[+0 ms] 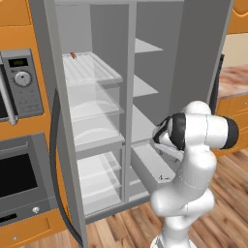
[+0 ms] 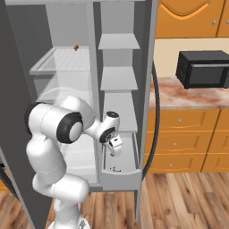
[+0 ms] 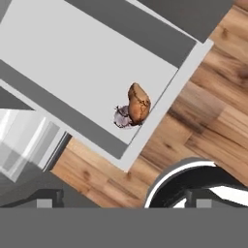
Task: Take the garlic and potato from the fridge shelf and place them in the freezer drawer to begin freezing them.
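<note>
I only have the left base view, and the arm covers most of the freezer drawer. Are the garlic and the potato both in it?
Observer: Yes. In the hand view the potato and the garlic lie touching each other on the pale floor of the freezer drawer, close to its front end.
Operator: Is the gripper holding anything?
Observer: No. In the right base view the gripper hangs above the drawer, open, with nothing between its fingers.
</note>
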Tool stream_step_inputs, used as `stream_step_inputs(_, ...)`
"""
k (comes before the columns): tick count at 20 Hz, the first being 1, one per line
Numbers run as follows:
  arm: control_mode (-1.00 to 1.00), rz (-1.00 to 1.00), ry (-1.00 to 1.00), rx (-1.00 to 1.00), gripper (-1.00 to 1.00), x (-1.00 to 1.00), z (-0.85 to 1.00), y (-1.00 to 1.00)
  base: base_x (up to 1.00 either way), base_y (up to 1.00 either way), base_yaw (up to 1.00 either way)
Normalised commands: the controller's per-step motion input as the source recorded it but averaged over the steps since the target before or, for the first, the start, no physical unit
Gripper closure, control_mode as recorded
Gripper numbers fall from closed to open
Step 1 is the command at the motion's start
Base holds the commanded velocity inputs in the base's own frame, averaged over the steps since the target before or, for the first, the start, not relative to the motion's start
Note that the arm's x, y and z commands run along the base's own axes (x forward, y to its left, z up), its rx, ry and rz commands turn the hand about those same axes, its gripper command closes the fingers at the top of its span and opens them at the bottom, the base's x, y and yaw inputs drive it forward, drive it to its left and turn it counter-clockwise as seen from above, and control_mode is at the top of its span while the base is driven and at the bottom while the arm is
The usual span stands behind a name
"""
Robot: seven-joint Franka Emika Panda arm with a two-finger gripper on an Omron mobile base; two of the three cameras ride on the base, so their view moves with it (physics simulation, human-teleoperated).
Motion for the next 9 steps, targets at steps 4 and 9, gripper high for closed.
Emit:
stream_step_inputs(4,-1.00,0.00,0.00,0.00,-1.00,-0.62,0.55,0.00,0.00,0.00,0.00)
stream_step_inputs(9,-1.00,0.00,0.00,0.00,-1.00,-0.50,0.74,0.00,0.00,0.00,0.00)
